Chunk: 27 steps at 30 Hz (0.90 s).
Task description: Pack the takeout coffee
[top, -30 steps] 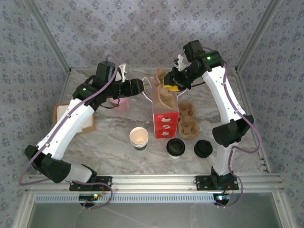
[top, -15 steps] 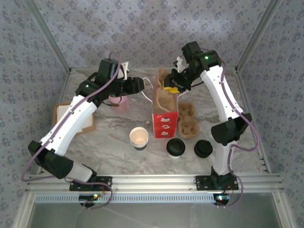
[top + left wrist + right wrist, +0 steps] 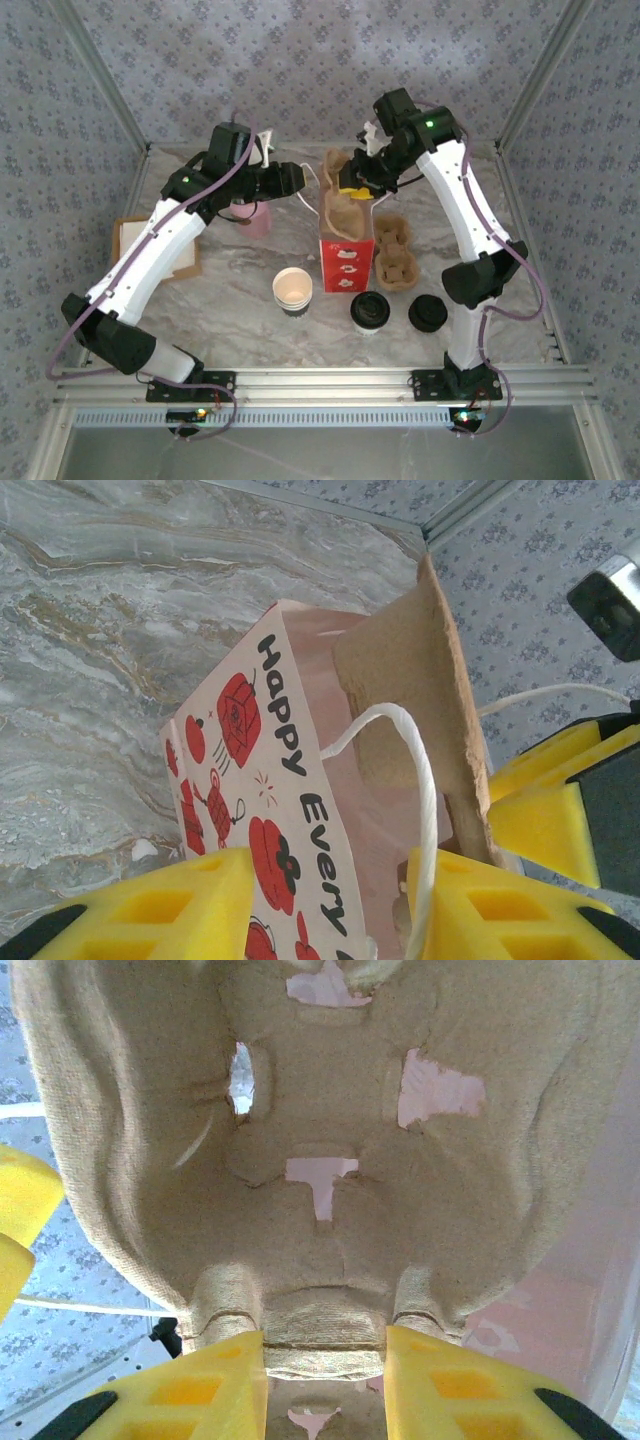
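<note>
Coffee (image 3: 369, 311): lidded, upright on table (image 3: 230, 320), just in front of bag (image 3: 347, 250), with a loose lid (image 3: 427, 313) to its right. Bag: red-and-white, upright, mouth open. Right gripper (image 3: 325, 1360): clamped on carrier (image 3: 320, 1160), held at the bag's mouth. Left gripper (image 3: 328, 885): jaws at the bag's cord handle (image 3: 420, 780) (whether they pinch it, cannot tell). Second carrier (image 3: 393, 250): beside bag, right.

Marble table (image 3: 240, 300); on it bag (image 3: 347, 262), takeout coffee (image 3: 369, 311), open cup (image 3: 292, 291), lid (image 3: 427, 313).
</note>
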Each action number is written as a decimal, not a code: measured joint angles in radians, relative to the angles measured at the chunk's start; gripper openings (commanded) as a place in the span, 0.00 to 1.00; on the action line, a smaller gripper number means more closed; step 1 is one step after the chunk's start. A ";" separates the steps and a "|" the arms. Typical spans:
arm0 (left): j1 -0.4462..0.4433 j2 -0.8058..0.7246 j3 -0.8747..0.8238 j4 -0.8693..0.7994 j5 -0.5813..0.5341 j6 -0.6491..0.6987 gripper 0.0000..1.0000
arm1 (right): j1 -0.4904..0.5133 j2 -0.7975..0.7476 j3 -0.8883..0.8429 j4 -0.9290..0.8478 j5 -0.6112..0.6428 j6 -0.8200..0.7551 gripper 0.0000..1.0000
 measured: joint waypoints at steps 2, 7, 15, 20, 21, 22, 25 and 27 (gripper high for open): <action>0.000 0.000 0.001 0.001 0.000 0.000 0.42 | 0.002 0.000 0.000 -0.010 0.012 -0.001 0.35; -0.001 0.002 0.003 0.003 0.000 0.000 0.38 | 0.001 0.000 0.000 -0.027 0.039 -0.008 0.35; -0.003 0.008 0.010 0.023 0.004 0.000 0.33 | -0.005 0.001 0.002 -0.063 0.062 -0.024 0.34; -0.006 0.014 0.019 0.029 0.008 0.000 0.33 | -0.005 0.009 0.021 -0.085 0.077 -0.031 0.34; -0.008 0.014 0.019 0.030 0.010 0.000 0.33 | -0.005 0.011 0.025 -0.090 0.082 -0.034 0.34; -0.009 0.014 0.019 0.031 0.011 0.000 0.33 | -0.005 0.013 0.027 -0.094 0.085 -0.035 0.34; -0.014 0.016 0.019 0.035 0.015 0.000 0.32 | 0.001 0.017 0.029 -0.102 0.103 -0.042 0.34; -0.014 0.018 0.019 0.038 0.015 0.000 0.32 | 0.005 0.019 0.032 -0.107 0.116 -0.043 0.34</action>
